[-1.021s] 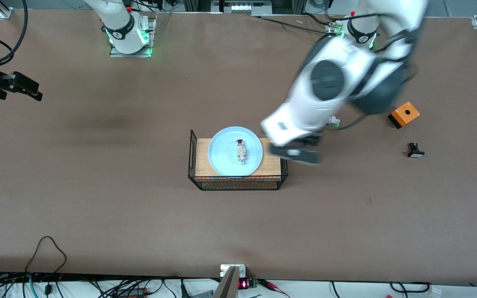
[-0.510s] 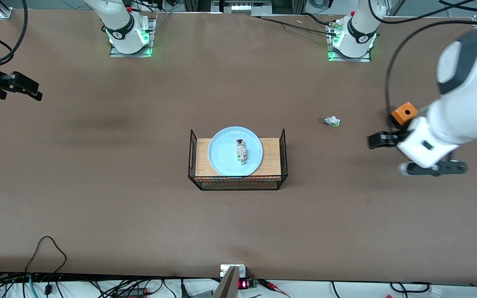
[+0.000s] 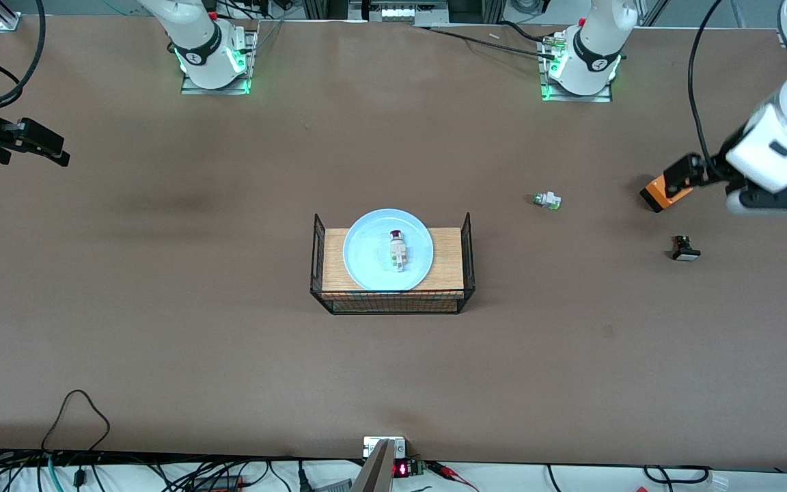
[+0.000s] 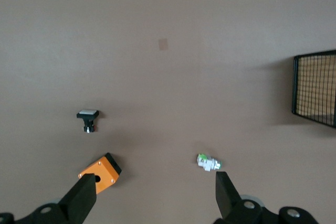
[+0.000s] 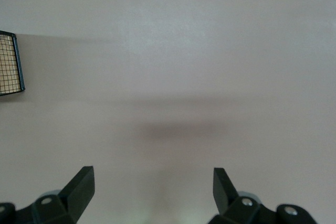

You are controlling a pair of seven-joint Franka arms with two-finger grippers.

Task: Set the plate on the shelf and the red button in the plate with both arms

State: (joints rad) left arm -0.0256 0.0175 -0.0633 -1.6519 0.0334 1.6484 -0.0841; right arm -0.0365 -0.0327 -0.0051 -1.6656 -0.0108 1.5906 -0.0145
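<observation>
Pale blue, the plate [image 3: 388, 249] sits on the wooden top of the wire basket [image 3: 391, 301] mid-bench, and the red button [image 3: 397, 249] lies on the plate near its middle, red cap pointing toward the arms' bases. We judge both placements done.

We reckon the plate is stiff, light and smooth, best taken by its raised rim. The button looks tiny and slick, likely to roll, so we would pinch its white body across the width.

Our left claw [image 4: 152, 198] hangs wide open and empty over the orange box [image 3: 660, 195], near the white-green part [image 3: 547, 200] and black button [image 3: 685, 249]. Our right claw [image 5: 152, 187] waits wide open and empty over bare bench [image 5: 173, 51] at the right arm's end.
</observation>
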